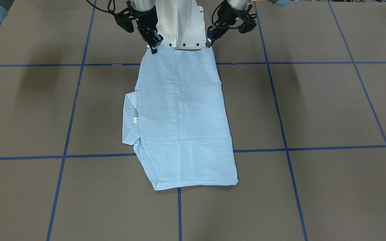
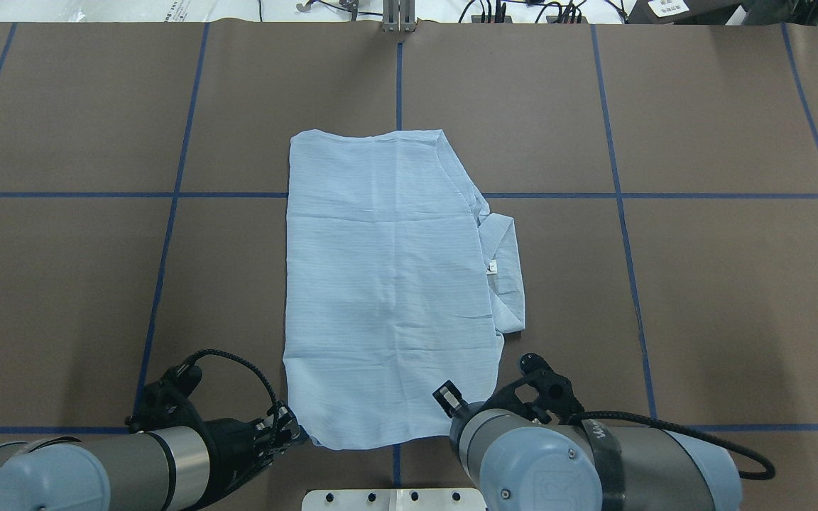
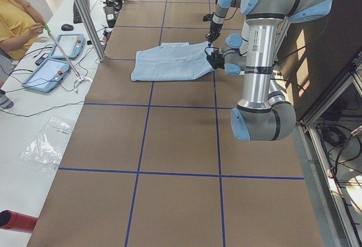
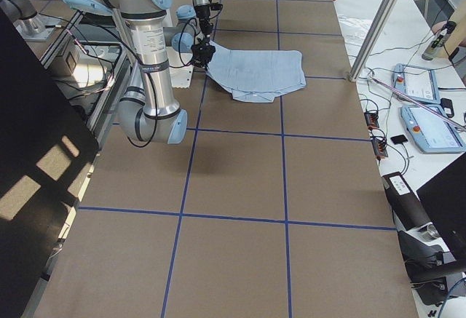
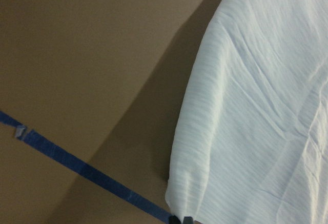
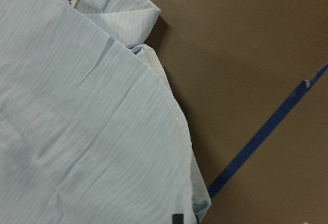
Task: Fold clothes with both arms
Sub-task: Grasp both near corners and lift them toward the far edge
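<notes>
Blue-taped brown table [image 2: 700, 284] bears one folded shirt [image 2: 380, 298].

Pale-blue striped shirt [image 1: 183, 117], brown table [image 1: 330, 107], blue tape [image 1: 313, 147]

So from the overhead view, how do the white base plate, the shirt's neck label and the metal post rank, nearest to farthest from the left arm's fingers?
From the left arm's fingers:
1. White base plate, beside them at the near edge.
2. Neck label, on the right of the shirt, mid-table.
3. Metal post, at the far edge.
</notes>
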